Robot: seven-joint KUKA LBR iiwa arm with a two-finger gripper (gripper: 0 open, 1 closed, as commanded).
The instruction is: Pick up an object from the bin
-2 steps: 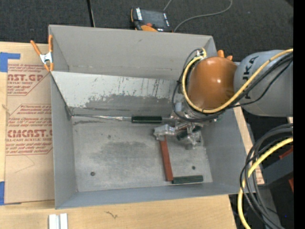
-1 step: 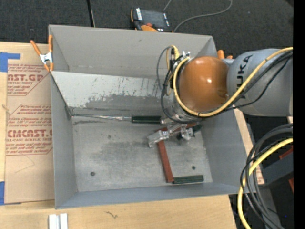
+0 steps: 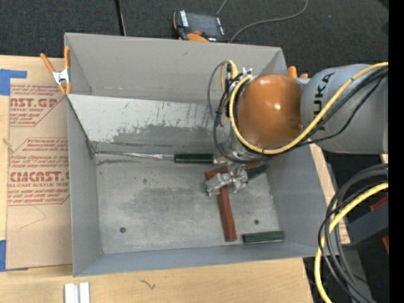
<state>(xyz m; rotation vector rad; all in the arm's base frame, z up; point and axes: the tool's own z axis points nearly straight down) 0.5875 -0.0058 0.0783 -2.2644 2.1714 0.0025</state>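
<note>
Camera view looks down into a grey metal bin [image 3: 84, 194] with sloping walls and a scuffed floor. The arm comes in from the right, its round orange cover [image 3: 268, 109] hanging over the bin's far right part, with yellow and black cables looped around it.

Below the cover, the gripper [image 3: 225, 180] sits low over the floor, right of the middle. It is directly over the far end of a reddish-brown stick [image 3: 228, 219]. The stick lies flat and runs from under the gripper toward the near wall, leaning slightly to the right. From this angle I cannot tell whether the pincer is spread, pressed together, or pinching the stick, because the metal parts at its tip blur into one pale cluster on top of the stick's far end.

Just beside the gripper on the far right, a small red and dark piece [image 3: 254, 167] pokes out from under the wrist; its kind is unclear.

A long thin tool [image 3: 192, 158] with a dark green handle lies along the foot of the far wall. Its bare metal shaft points left and its handle ends close to the gripper.

A short dark green bar [image 3: 263, 237] lies flat in the near right corner, just right of the stick's near end and apart from it.

The left half of the floor holds nothing but the long tool's shaft, scratches and two small dark spots.
</note>
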